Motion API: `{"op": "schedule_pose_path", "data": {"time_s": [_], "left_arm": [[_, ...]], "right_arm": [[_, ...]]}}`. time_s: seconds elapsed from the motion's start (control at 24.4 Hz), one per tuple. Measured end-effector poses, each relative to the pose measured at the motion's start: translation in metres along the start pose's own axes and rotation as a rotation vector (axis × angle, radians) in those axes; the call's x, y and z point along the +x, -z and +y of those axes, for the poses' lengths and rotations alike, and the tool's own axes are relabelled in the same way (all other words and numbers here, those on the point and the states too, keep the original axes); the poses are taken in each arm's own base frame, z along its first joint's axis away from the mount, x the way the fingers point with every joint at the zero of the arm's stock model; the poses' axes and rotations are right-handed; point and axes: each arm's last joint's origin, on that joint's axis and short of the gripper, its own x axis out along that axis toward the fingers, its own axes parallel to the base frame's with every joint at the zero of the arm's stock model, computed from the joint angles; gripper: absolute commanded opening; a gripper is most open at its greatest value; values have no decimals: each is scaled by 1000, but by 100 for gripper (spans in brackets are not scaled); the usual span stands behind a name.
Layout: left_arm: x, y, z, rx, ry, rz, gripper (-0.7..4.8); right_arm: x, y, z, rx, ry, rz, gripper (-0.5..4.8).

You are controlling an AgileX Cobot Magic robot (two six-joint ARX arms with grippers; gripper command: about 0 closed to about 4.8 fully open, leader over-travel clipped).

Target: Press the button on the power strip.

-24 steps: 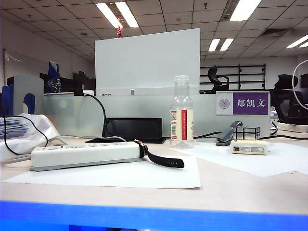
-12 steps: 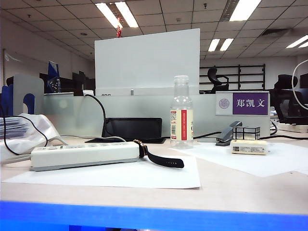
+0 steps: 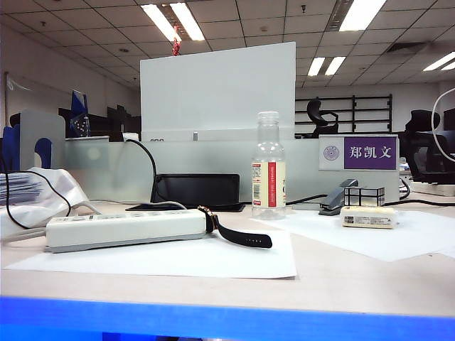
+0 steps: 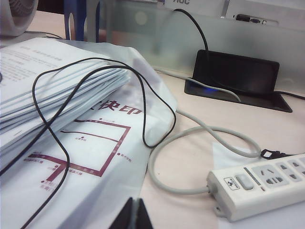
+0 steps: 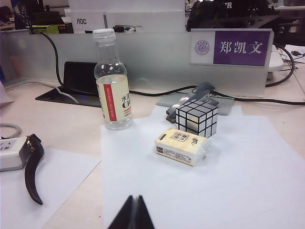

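The power strip (image 3: 124, 229) is a long off-white bar lying on a white sheet at the left of the table in the exterior view. In the left wrist view its cable end (image 4: 267, 188) shows a grey button (image 4: 244, 181) and a thick white cable (image 4: 190, 143). My left gripper (image 4: 135, 211) is shut and empty, hovering over a bag of papers, well short of the strip. My right gripper (image 5: 135, 206) is shut and empty over a white sheet; one end of the power strip (image 5: 9, 151) shows far to its side. Neither gripper appears in the exterior view.
A black-strapped watch (image 3: 238, 234) lies against the strip's end. A clear bottle (image 3: 269, 167), a mirror cube (image 5: 196, 117), a stapler (image 3: 334, 199) and a small cream packet (image 5: 182, 146) stand on the right. A stack of papers in a plastic bag (image 4: 62, 119) with a thin black wire lies at the left.
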Motion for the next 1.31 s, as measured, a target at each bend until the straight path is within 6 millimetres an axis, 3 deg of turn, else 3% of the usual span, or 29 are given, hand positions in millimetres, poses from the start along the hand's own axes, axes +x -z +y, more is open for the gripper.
{"op": "schedule_pose_path", "data": {"time_s": [1.31], "left_arm": [[0,1,-6,7,64,12,-4]], "right_arm": [[0,0,0,0,0,0,3]]}}
